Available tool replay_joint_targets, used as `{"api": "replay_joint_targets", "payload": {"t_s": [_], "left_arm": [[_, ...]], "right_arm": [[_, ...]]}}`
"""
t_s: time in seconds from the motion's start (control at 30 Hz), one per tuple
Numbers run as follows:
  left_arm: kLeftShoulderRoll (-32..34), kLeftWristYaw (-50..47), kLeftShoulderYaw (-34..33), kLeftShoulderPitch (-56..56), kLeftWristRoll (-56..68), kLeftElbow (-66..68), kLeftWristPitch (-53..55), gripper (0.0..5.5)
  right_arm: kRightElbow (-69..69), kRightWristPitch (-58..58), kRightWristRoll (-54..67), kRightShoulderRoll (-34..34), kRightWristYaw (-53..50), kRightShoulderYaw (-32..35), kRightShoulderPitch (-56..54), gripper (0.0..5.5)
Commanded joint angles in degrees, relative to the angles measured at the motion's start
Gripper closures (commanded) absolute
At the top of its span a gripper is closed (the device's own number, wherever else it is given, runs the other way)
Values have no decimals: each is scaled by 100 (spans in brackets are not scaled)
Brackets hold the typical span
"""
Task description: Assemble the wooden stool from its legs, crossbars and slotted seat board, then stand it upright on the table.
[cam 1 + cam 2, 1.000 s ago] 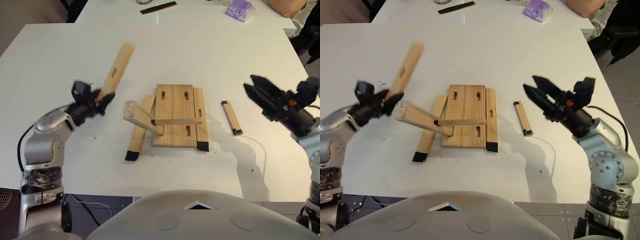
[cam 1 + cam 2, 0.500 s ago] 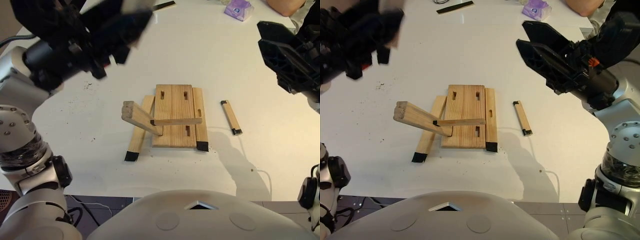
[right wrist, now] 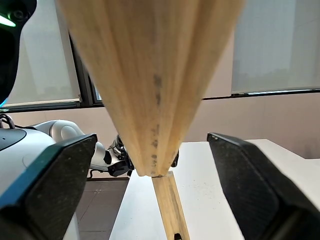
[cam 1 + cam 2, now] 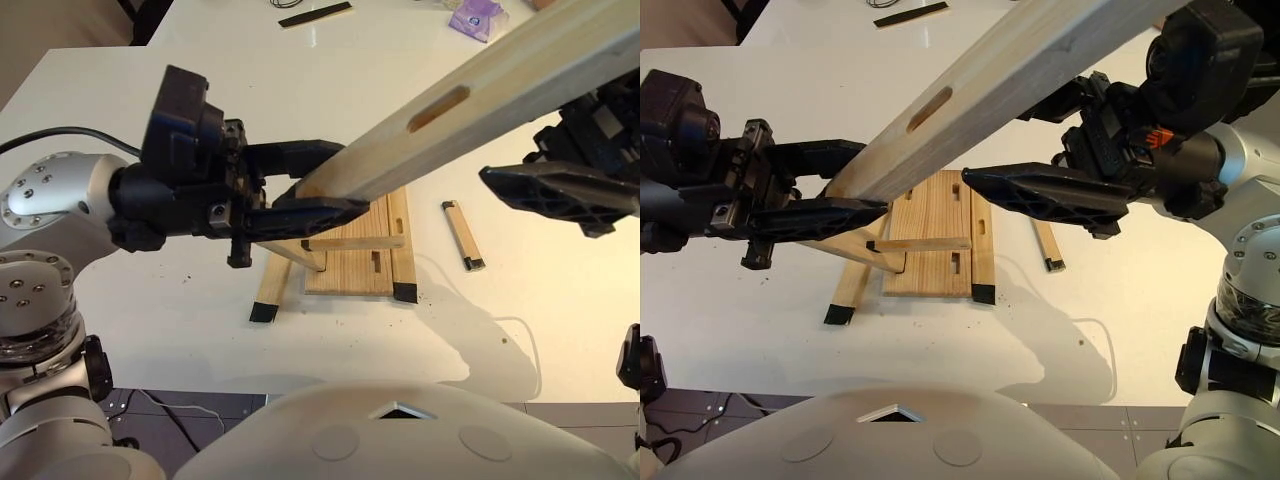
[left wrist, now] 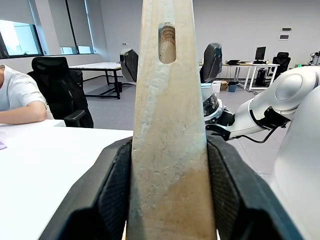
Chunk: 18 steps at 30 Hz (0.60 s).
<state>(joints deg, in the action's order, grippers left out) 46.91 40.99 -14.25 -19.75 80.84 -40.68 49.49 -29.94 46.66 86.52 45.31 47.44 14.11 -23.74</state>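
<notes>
**Stool parts: one leg aloft, rest on table**

The raised leg (image 4: 470, 90) is pale wood with one oblong slot. It slants over the table, its lower end clamped in the left gripper (image 4: 345, 178). The seat board (image 4: 932, 262) lies flat, slots showing. A black-tipped leg (image 4: 848, 290) lies beside its left edge and a second leg (image 4: 983, 250) touches its right edge. A thin crossbar (image 4: 920, 243) crosses the board and meets a tilted leg (image 4: 870, 258). A short crossbar (image 4: 1048, 250) lies apart, to the right.

L gripper (image 4: 862, 180) clamps slotted leg (image 4: 970, 85); R gripper (image 4: 1006, 146) spread just below it.
</notes>
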Motion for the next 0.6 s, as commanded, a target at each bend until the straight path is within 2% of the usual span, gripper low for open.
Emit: {"api": "replay_joint_targets", "payload": {"t_s": [0.03,0.13,0.6], "left_arm": [[79,97,175,99,-88,-33,-31,350],[73,130,294,126,-154,-22,-54,350],[-9,135,559,67,-673,7,-273,350]], "right_arm": [[-50,50,-73,-22,124,-145,-141,143],[-61,42,-127,-66,150,-258,-201,143],[-149,-11,-697,-102,491,-410,21,338]]}}
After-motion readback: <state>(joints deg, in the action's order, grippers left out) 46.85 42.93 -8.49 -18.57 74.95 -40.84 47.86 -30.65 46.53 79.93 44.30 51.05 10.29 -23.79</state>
